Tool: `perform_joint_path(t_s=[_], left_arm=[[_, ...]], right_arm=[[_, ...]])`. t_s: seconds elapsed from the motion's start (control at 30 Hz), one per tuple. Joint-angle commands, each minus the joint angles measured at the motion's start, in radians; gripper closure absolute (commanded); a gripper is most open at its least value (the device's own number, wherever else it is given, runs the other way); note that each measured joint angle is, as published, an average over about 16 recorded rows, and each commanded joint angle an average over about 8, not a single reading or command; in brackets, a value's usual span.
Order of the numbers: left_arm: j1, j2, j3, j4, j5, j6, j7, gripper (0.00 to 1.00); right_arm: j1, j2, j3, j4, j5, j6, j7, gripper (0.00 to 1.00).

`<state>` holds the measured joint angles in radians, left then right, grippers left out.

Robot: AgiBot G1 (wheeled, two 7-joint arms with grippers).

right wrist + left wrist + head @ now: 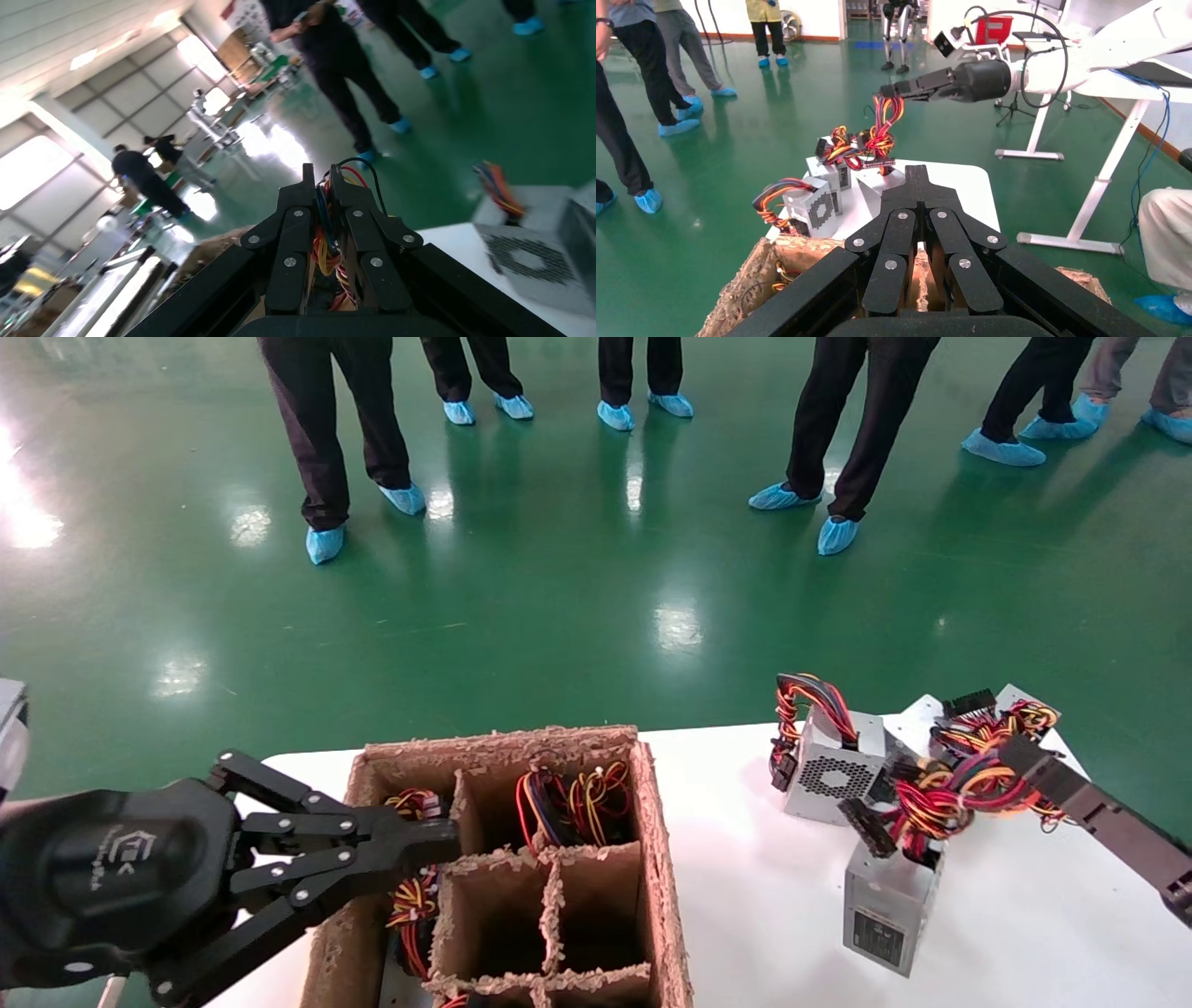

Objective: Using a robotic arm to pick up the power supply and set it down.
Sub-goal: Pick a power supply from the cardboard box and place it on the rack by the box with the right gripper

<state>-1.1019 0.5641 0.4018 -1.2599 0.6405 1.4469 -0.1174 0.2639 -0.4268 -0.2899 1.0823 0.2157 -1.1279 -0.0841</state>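
You face a glossy green floor [577, 579] with bright patches of reflected light, where several people [335, 421] stand in dark trousers and blue shoe covers [324, 543]. A white table [764, 896] fills the foreground; large bright windows [28, 168] line a far wall

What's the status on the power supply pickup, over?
Right claw shut on wire bundle, power supply dangling above table. Left claw shut, over cardboard box. Second unit close behind.
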Motion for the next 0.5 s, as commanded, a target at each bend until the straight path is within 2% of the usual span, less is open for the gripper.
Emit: perform_joint_path(t_s=[0.03,0.27,0.5], left_arm=[[0.0,0.0,0.0,0.0,0.0,0.0,0.0,1.0],[0.0,0.0,0.0,0.0,0.0,0.0,0.0,1.0],[0.0,0.0,0.0,0.0,0.0,0.0,0.0,1.0]], right_arm=[[-0.02,-0.005,0.005,0.0,0.012,0.015,-0.015,1.0],[-0.05,-0.037,0.019,0.014,0.042,0.07,-0.053,1.0],[-0.031,-0.084,0.019,0.013,0.053,0.131,-0.08,1.0]])
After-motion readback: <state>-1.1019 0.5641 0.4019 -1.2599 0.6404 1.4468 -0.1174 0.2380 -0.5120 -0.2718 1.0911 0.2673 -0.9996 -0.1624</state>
